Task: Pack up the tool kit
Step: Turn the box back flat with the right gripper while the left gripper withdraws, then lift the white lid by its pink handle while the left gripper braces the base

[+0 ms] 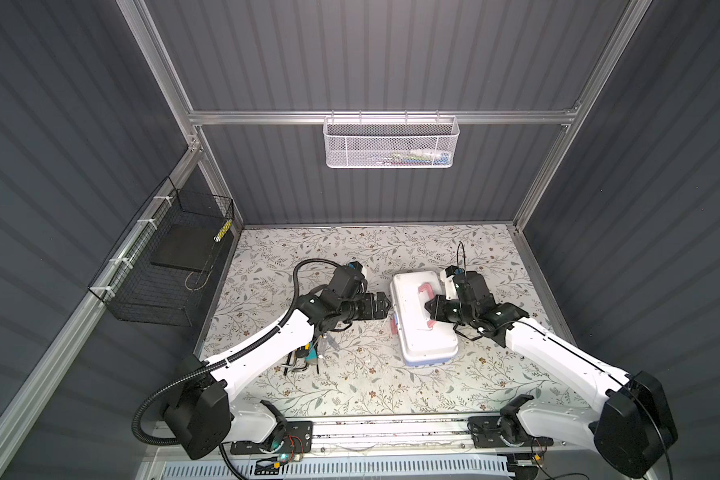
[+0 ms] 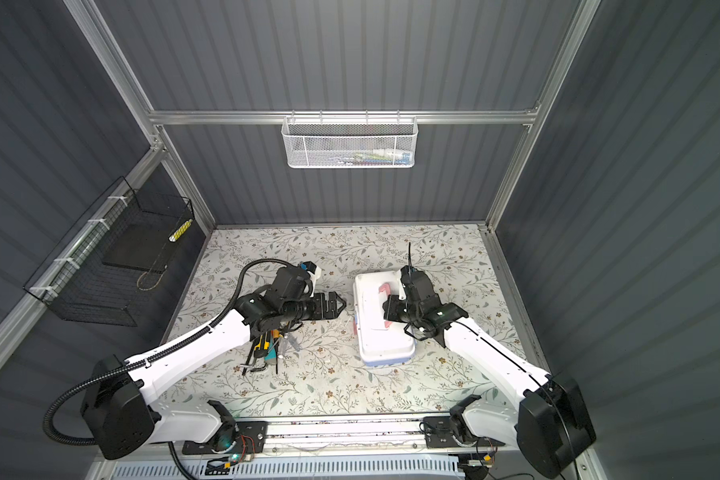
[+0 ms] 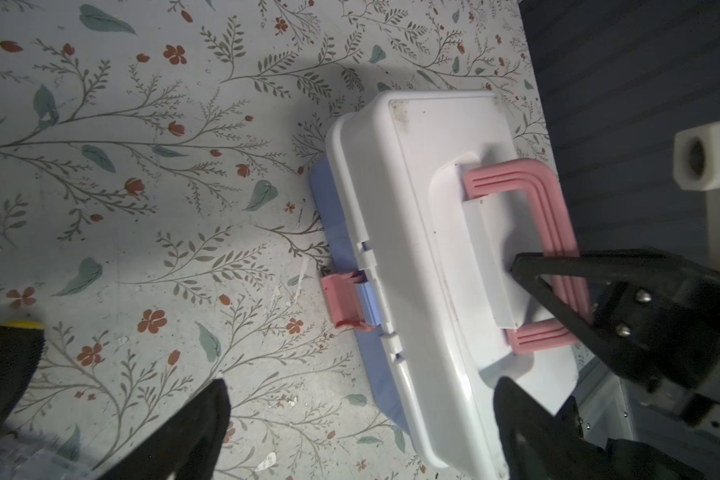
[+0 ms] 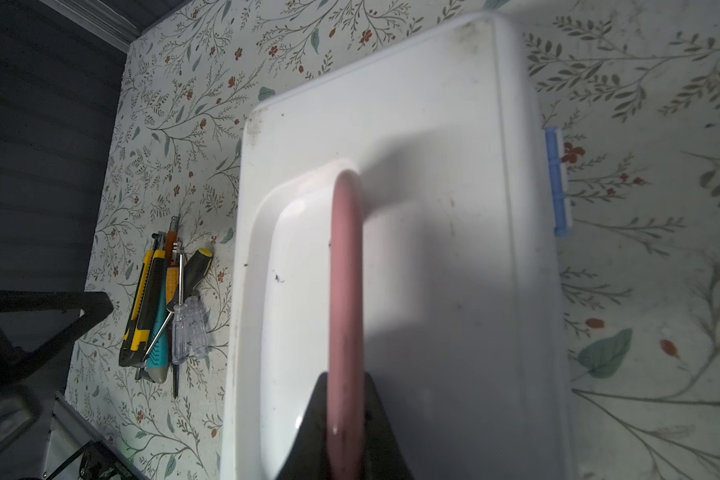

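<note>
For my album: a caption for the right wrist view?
Right end effector grips the pink handle of the closed tool kit; loose tools lie beside it.

My tool kit (image 1: pixel 422 332) had a white lid (image 3: pixel 412 208), smudged with a few dark marks. Its handle (image 3: pixel 528 183) was pink with ridged stripes. The base (image 3: pixel 333 232) was light blue and the latch (image 3: pixel 341 301) pink. The table cover (image 1: pixel 350 386) was pale, printed with grey-green leafy sprigs and small rust-red flowers. One utility knife (image 4: pixel 142 307) was yellow and black, the teal knife (image 4: pixel 161 336) beside it. A screwdriver (image 4: pixel 194 332) had a clear handle. My left gripper (image 1: pixel 387 306) and right gripper (image 1: pixel 427 309) were black.
</note>
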You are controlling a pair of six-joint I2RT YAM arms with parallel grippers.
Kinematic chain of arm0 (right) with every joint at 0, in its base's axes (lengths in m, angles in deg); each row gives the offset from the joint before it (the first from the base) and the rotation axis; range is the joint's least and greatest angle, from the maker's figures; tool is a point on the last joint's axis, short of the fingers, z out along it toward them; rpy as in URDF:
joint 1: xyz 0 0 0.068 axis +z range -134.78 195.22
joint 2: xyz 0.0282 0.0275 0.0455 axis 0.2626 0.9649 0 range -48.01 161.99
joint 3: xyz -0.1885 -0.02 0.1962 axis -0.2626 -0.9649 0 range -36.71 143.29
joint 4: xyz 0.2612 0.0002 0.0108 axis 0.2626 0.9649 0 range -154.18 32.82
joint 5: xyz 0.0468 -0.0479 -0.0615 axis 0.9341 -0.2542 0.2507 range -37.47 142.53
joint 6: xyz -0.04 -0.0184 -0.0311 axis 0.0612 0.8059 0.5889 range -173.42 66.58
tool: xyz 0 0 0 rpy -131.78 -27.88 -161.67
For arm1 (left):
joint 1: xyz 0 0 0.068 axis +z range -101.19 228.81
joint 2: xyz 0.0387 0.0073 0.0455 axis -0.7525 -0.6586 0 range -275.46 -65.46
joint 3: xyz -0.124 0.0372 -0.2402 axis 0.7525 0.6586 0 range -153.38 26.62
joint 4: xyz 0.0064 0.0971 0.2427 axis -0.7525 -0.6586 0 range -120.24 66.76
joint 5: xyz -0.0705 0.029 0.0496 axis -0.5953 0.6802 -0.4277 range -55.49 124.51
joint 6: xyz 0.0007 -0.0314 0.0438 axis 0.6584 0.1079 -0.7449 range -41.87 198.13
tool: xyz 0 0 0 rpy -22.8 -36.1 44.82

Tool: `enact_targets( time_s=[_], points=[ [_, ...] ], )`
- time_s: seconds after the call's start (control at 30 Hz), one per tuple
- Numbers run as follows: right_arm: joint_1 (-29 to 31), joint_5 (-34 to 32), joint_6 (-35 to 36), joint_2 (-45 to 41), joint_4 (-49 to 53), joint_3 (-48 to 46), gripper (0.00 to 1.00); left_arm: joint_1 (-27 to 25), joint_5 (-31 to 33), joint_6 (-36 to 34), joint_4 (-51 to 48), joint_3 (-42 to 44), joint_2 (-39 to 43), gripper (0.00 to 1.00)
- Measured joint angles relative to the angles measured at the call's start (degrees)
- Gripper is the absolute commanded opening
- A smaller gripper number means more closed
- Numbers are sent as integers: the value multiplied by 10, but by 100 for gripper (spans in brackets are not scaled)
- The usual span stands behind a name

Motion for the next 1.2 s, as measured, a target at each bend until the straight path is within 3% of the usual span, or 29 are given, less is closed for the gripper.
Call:
enact_targets(
  time_s=[0.67, 1.2],
  points=[
    [-135, 238, -74, -82, -85, -84, 0, 0, 44, -10, 35, 35, -80, 98],
    [-146, 283, -114, -82, -137, -104, 0, 0, 21, -10, 106, 63, -123, 98]
  ],
)
